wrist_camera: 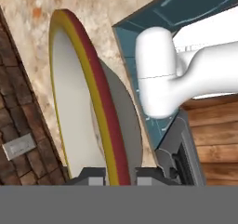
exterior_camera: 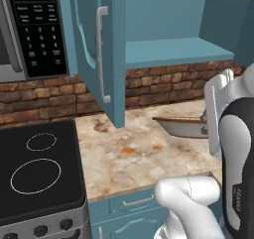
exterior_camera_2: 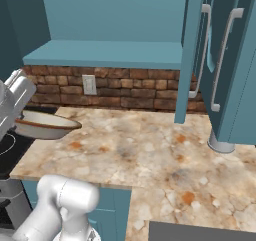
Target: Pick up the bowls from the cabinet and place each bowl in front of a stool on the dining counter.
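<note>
Left base view, L to R: microwave [exterior_camera: 30, 29] top left, black cooktop [exterior_camera: 39, 171] below it. Cabinet door [exterior_camera: 99, 49] w/ light bar handle swung open; teal shelf [exterior_camera: 173, 50] behind it bare. Brick backsplash [exterior_camera: 54, 96] runs under the cabinet. Marble tabletop [exterior_camera: 129, 153] in the middle. Arm rises at lower R, elbow bent, forearm upright along the R edge, wrist turned in toward the wall. Bowl [exterior_camera: 181, 125] hangs off the wrist end, above the tabletop, below the shelf, roughly level, rim slightly tipped.

Right base view, L to R: arm's hand at far L edge, pointing R; same bowl [exterior_camera_2: 42, 123] sticks out from it, cream inside, dark rim, over the L end of the tabletop [exterior_camera_2: 150, 150] beside the cooktop edge. Wall outlet [exterior_camera_2: 89, 84] on the brick just R of the bowl. Shelf [exterior_camera_2: 110, 52] above. Open cabinet doors [exterior_camera_2: 220, 60] stand at R.

Hand view (rolled sideways): end effector [wrist_camera: 119, 175] w/ fingertips [wrist_camera: 95, 177] either side of the bowl's rim [wrist_camera: 100, 102] at the bottom; rim edge-on, yellow and red bands, pale inside to the L, grey underside to the R. Jaws pinched tight on that rim, bowl clear of the tabletop. Arm's white link R of it, wood floor [wrist_camera: 209, 125] far R.
</note>
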You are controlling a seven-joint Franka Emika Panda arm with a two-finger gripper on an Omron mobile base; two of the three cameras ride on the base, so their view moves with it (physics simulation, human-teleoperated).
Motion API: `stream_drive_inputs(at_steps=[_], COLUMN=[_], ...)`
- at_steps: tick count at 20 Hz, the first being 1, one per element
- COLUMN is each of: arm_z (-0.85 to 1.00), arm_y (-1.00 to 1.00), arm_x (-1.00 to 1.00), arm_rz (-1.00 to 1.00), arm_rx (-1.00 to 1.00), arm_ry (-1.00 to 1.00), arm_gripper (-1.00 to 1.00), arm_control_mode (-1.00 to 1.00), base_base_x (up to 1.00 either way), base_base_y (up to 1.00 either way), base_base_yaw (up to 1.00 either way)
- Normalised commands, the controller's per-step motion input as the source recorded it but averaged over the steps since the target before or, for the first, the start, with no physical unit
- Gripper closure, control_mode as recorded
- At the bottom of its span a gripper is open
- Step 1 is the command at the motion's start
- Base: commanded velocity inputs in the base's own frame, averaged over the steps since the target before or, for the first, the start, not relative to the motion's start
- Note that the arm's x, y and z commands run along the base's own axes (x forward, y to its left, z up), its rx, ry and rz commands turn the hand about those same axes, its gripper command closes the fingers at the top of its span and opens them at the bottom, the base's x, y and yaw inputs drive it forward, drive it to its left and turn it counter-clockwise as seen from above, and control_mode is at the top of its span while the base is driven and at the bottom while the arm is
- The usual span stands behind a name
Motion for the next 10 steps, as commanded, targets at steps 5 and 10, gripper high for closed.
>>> stream_drive_inputs(at_steps=[5, 10], arm_z=[-0.02, 0.00], arm_y=[0.00, 0.00], arm_x=[-0.15, 0.00], arm_rz=[0.01, 0.00], arm_rx=[-0.01, 0.00], arm_ry=[0.02, 0.00], arm_gripper=[1.00, 1.00], arm_control_mode=[1.00, 1.00], base_base_x=[-0.79, -1.00], base_base_y=[0.02, 0.26], base_base_yaw=[0.07, 0.16])
